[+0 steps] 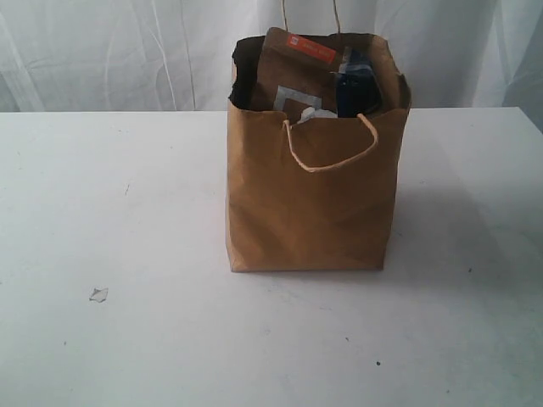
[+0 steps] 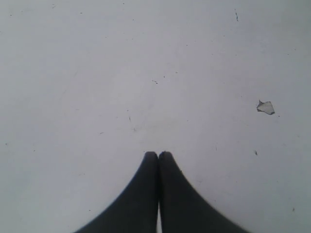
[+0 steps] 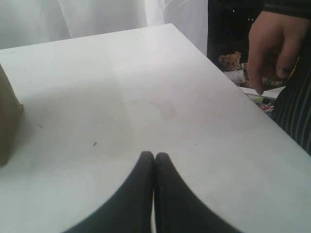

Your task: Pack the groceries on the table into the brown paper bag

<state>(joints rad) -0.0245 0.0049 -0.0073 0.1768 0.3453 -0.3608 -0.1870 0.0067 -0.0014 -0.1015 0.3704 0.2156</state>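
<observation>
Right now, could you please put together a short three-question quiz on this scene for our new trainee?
1. True or false: the brown foil pouch stands inside the brown paper bag, its top showing above the rim.
2. What lies on the table outside the bag? A) a tin can B) a small pale flake C) a bottle
3. Fill in: the left tool and the right tool are both ____.
Key: 1 true; 2 B; 3 shut.

No legible text anywhere. Orange-red strip [image 1: 311, 48] on brown foil pouch [image 1: 284, 72]: pale print, too blurred to read.
</observation>
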